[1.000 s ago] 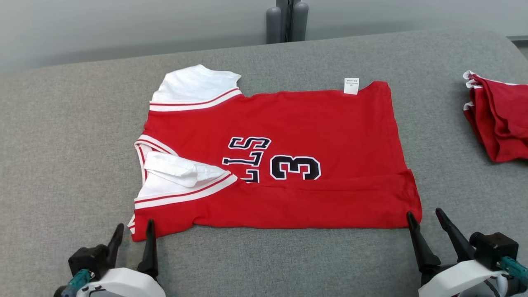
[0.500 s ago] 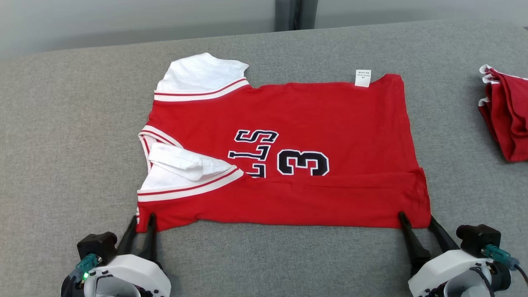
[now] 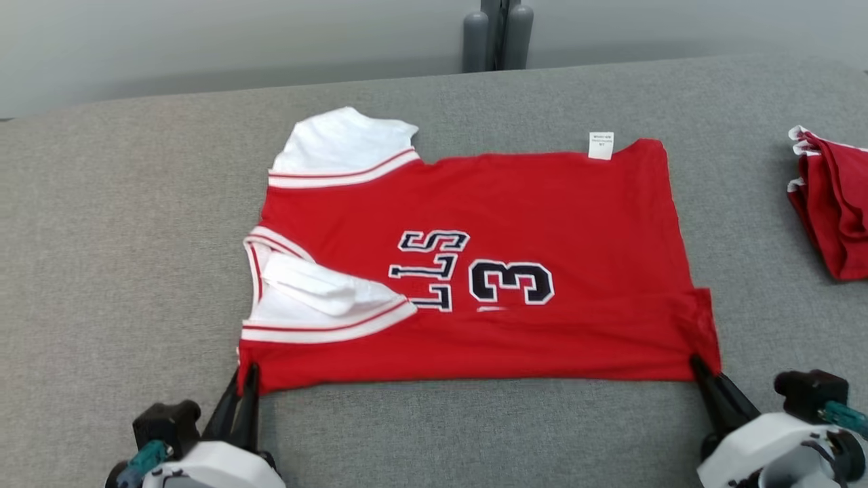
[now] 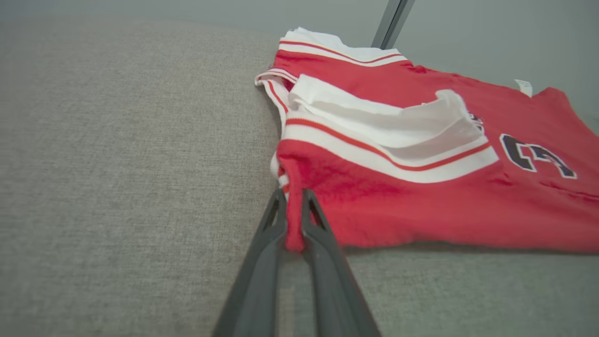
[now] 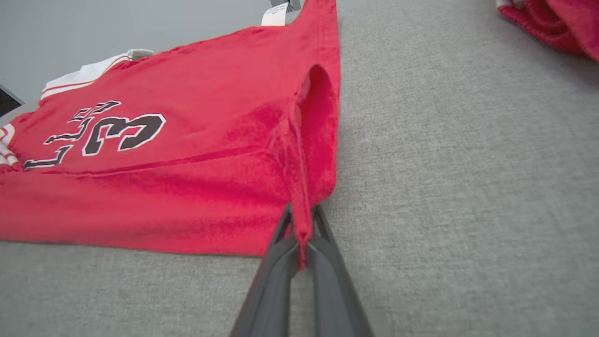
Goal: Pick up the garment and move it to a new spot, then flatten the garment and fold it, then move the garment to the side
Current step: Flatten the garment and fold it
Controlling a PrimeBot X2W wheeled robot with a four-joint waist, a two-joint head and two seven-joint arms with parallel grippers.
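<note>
Red jersey [image 3: 542,203] on grey fabric surface [image 3: 102,237]

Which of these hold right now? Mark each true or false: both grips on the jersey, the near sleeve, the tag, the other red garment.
1. The left gripper has its jaws shut on the near corner of the jersey. True.
2. The right gripper is open and clear of the cloth. False: its jaws are shut on the jersey's near right corner.
3. The near white sleeve lies folded in onto the jersey's body. True.
4. The white tag sits on the jersey's near edge. False: it is on the far edge.
5. The second red garment lies on the robot's left. False: it lies to the right, apart from the jersey.
</note>
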